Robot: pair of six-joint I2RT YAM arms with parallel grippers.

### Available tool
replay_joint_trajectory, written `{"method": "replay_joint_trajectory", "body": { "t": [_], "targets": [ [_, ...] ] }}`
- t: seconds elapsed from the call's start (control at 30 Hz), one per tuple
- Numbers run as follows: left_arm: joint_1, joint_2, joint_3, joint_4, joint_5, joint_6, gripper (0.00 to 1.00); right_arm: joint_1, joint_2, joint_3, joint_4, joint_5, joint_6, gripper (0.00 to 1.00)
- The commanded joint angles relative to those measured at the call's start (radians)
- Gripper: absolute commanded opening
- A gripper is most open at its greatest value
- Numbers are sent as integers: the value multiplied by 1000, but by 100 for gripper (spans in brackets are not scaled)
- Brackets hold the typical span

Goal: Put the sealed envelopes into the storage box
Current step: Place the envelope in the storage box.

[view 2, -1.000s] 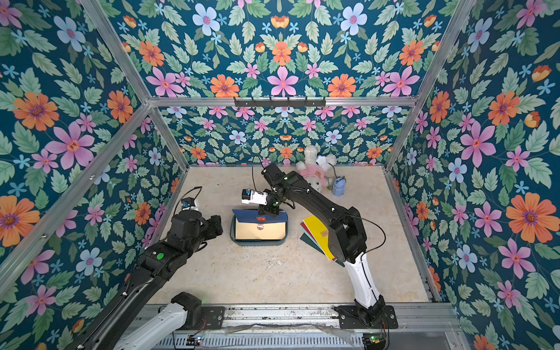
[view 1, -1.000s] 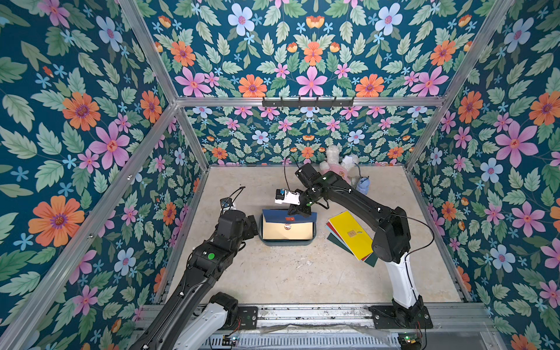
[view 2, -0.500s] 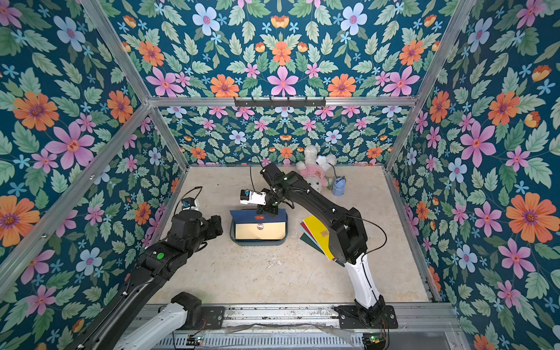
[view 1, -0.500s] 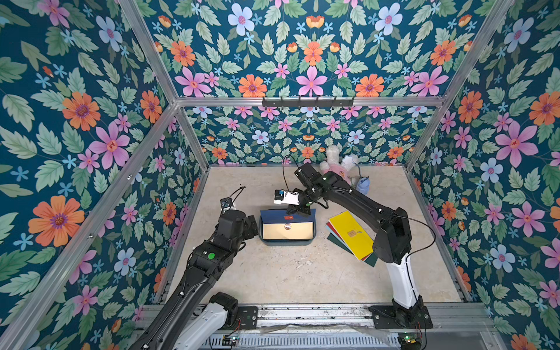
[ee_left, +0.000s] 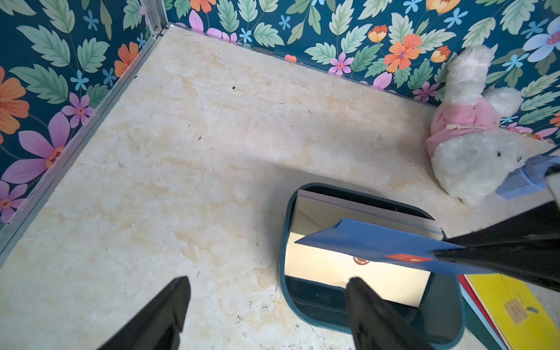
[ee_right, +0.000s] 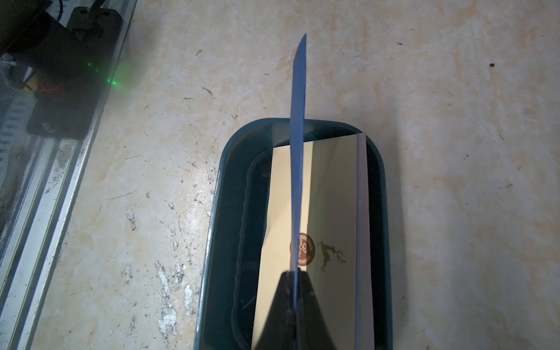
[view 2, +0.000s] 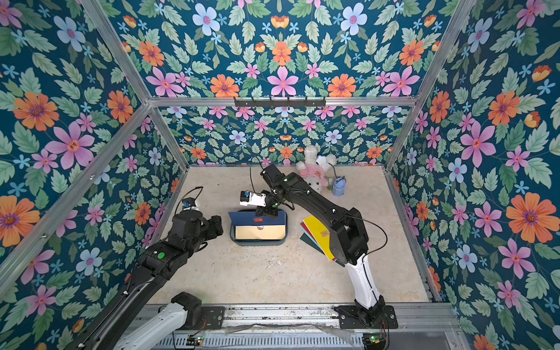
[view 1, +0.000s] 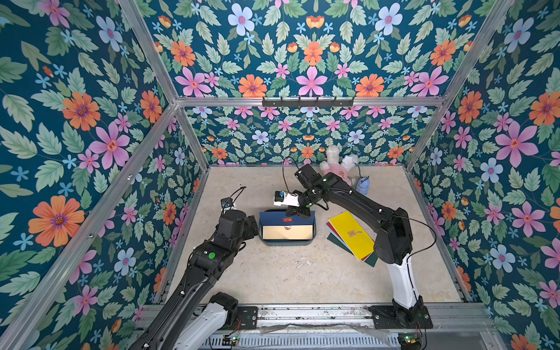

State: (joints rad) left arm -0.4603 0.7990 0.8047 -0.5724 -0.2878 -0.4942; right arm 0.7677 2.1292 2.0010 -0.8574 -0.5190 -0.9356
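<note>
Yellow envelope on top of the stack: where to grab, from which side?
Pinch the yellow envelope at the long edge facing away from the box. It lies flat on top, and the lower envelopes fan out on the box side, so the far edge looks freest. Come from above, claw tilted to slip under it.

Perhaps two envelopes lie in the storage box; a stack lies right, a plush rabbit behind.

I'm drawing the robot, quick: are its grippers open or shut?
Left gripper: open, holding nothing.
Right gripper: shut on the blue envelope over the storage box.
</note>
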Motion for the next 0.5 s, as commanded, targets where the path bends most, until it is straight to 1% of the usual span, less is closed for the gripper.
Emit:
{"method": "replay_joint_trajectory", "body": {
  "t": [0.0, 0.13, 0.37, 0.47],
  "targets": [
    [1, -1, 1, 9, -4, 5, 86, 2, 13, -20, 9, 21, -9, 0],
    [0, 2, 1, 12, -1, 5, 86, 1, 16, -57, 33, 17, -14, 0],
    [0, 12, 1, 18, 8, 5, 86, -2, 46, -61, 50, 14, -15, 0],
    [1, 14, 1, 20, 10, 5, 86, -5, 48, -62, 61, 16, -7, 18]
  ]
}}
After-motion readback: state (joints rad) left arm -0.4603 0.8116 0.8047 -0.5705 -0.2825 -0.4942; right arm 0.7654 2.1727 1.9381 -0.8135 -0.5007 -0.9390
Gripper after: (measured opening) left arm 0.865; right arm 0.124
